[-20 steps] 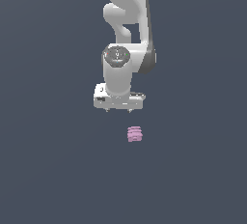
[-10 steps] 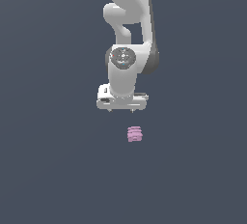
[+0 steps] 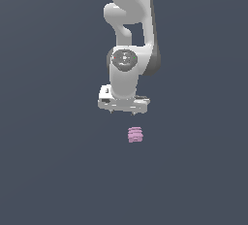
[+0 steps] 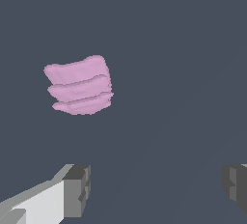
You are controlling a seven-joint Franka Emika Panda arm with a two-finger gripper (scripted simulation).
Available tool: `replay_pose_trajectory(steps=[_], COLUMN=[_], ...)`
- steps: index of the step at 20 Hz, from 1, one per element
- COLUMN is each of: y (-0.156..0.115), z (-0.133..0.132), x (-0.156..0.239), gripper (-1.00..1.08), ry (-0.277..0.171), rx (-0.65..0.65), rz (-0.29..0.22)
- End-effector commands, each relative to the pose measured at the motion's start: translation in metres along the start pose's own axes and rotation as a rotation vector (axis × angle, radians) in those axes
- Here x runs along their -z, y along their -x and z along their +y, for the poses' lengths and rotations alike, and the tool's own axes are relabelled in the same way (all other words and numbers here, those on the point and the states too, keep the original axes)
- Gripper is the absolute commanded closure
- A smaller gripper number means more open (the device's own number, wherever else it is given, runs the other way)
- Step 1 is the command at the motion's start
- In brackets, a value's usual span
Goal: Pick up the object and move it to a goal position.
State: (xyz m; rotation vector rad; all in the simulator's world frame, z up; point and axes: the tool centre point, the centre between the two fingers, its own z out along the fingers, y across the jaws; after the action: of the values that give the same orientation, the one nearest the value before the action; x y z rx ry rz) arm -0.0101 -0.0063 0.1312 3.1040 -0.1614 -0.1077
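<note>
Gripper [image 3: 123,112]: jaws released, spread wide, grasping nothing | block [image 3: 135,134]: pink, ridged, upright, at 5 o'clock below gripper, apart, untouched | floor [image 3: 48,170]: plain grey

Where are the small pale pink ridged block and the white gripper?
small pale pink ridged block [image 3: 135,135], exterior view, on its ridged side.
white gripper [image 3: 123,113], exterior view, midway between its short fingertips.

No real room: a bare simulator scene, flat and untextured. Only a uniform slate-grey backdrop [image 3: 43,170] on every side, without walls, furniture or horizon. Smooth, shadeless rendering of the white Panda arm [image 3: 128,35] and pink ridged object [image 3: 135,135].
</note>
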Motion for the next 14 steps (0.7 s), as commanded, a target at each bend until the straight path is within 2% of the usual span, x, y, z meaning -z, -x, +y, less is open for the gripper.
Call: replay_pose_trajectory(steps=[1,14], y=[-0.002,-0.016], z=[-0.002,-0.017], x=[-0.001,-0.01], gripper=[-0.92,-0.92], ry=[-0.002,-0.018], rx=[-0.044,-0.375], rz=[0.001,0.011])
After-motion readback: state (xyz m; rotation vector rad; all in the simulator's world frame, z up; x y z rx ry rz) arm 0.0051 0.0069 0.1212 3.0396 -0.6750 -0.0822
